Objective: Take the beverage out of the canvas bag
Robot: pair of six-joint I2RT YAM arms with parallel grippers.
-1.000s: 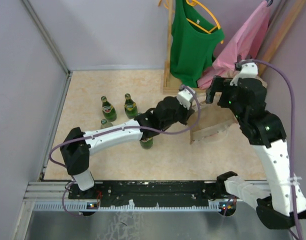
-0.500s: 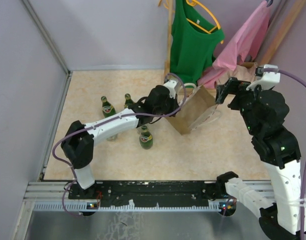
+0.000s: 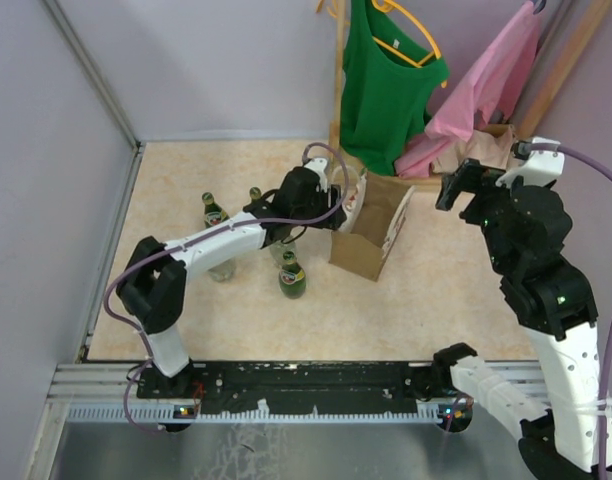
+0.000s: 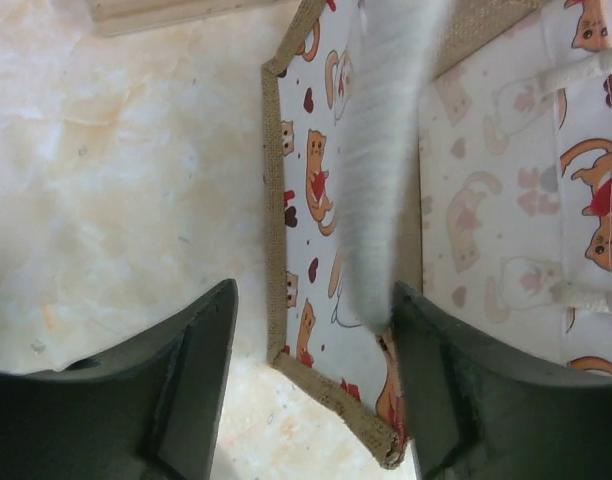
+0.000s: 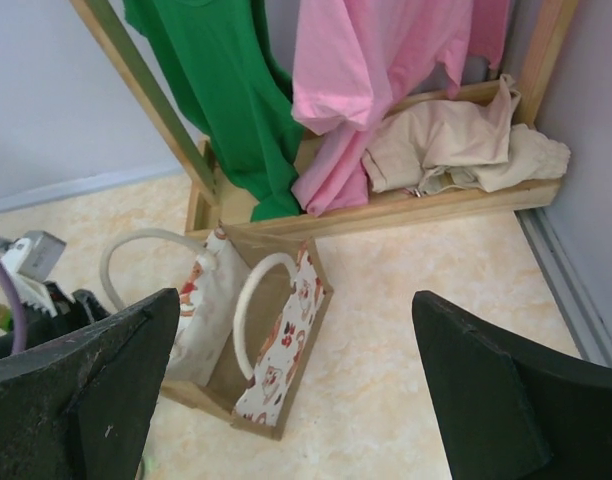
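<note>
Canvas bag (image 3: 371, 240) stands on its base mid-counter (image 3: 436, 310), mouth up. Its long axis runs from the arms' edge toward the far wall, with a narrow brown end facing the arms and the cat-printed white panels along both long sides. What lies inside cannot be made out.

Nearer than the bag and to its left in the overhead view, a green bottle (image 3: 291, 277) stands upright. The left hand (image 4: 314, 297) is at the bag's left rim with its fingers apart. A blurred white handle (image 4: 386, 150) passes between them without being clamped. The other loop handle (image 5: 238, 312) arches over the open mouth.

Right of the bag and well apart from it, the right hand (image 5: 294, 298) hangs raised, fingers spread wide and holding nothing.

Farther left of the bag, three more green bottles (image 3: 214, 211) (image 3: 254, 194) stand upright, two of them partly hidden by the left arm. Beyond the bag, a wooden rack (image 5: 426, 205) carries a green top (image 3: 386, 80), a pink shirt (image 3: 486, 90) and crumpled beige cloth (image 5: 456, 150).
</note>
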